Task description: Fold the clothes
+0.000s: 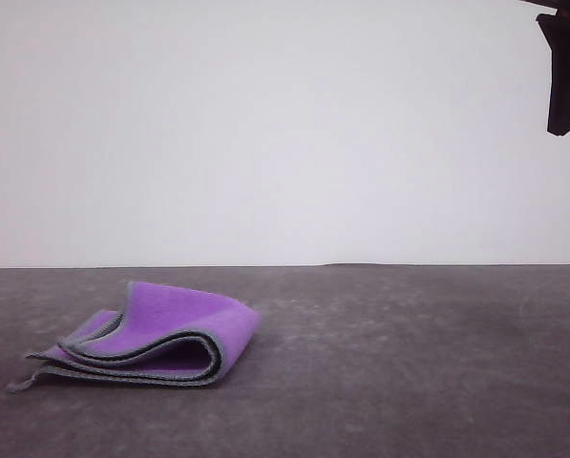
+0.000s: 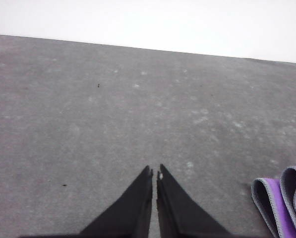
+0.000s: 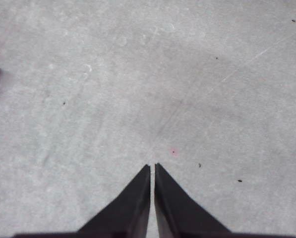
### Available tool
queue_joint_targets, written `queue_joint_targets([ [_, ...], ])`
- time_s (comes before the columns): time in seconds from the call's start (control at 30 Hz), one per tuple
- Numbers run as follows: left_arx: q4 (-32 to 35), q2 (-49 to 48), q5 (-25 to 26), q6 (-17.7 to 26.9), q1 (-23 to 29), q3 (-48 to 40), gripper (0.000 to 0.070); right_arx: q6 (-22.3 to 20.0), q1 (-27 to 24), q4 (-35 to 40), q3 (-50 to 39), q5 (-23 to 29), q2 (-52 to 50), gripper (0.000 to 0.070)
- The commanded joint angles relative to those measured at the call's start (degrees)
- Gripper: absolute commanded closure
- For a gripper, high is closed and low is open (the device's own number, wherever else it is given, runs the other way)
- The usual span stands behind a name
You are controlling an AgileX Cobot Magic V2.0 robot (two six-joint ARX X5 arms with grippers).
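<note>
Front view, lower left of frame: one soft purple towel-like cloth (image 1: 175,329), folded into layered loops, charcoal reverse and light grey stitched edging showing at the curled ends. Long axis runs roughly left to right; rounded fold faces right, loose corner trails left. Support: matte, mottled dark grey table (image 1: 409,372), plain white wall behind. Left gripper (image 2: 154,172): black tapered fingers nearly touching, holding nothing. Right gripper (image 3: 152,166): likewise closed, empty, over bare table.

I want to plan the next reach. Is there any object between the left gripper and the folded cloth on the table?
Nothing visible does. In the left wrist view, only bare table lies between the shut left gripper and the cloth off to one side.
</note>
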Motion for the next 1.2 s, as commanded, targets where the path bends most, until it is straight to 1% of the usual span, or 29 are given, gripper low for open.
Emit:
queue_joint_targets([
  [0.0,-0.3,0.0,-0.3,0.0,0.0,-1.1,0.0700,-2.4,0.2,1.3,1.0,0.0,0.4,0.0694],
  [0.07,-0.3,0.0,-0.3,0.0,0.0,-1.1,0.0700,-3.6,-0.5,4.4,0.1,0.1,-1.5,0.0694],
  [0.13,-0.3,0.0,-0.3,0.0,0.0,-1.1,0.0700,-4.0,-1.5,10.8,-2.3,0.0,-4.7,0.0694],
  [0.23,-0.3,0.0,-0.3,0.0,0.0,-1.1,0.0700,-4.4,-3.6,20.9,-8.0,0.1,-11.3,0.0694],
  [0.3,-0.3,0.0,-0.3,0.0,0.0,-1.1,0.0700,-4.4,-5.4,25.6,-12.7,0.1,-16.1,0.0694],
  [0.47,-0.3,0.0,-0.3,0.0,0.0,-1.1,0.0700,-4.6,-10.2,33.4,-26.7,2.0,-29.6,0.0694],
  [0.57,-0.3,0.0,-0.3,0.0,0.0,-1.1,0.0700,-4.6,-11.9,37.3,-35.2,1.9,-37.8,0.0694],
  [0.7,-0.3,0.0,-0.3,0.0,0.0,-1.1,0.0700,-4.5,-12.3,40.5,-45.1,1.7,-47.9,0.0694],
  [0.83,-0.3,0.0,-0.3,0.0,0.0,-1.1,0.0700,-3.8,-12.4,40.5,-51.7,1.5,-55.5,0.0694],
  [1.03,-0.4,0.0,-0.3,0.0,0.0,-1.1,0.0700,-1.8,-12.9,40.3,-57.7,1.5,-61.6,0.0694],
  [1.17,-0.4,0.0,-0.3,0.0,0.0,-1.1,0.0700,-1.6,-13.4,40.3,-60.6,1.6,-64.3,0.0694],
])
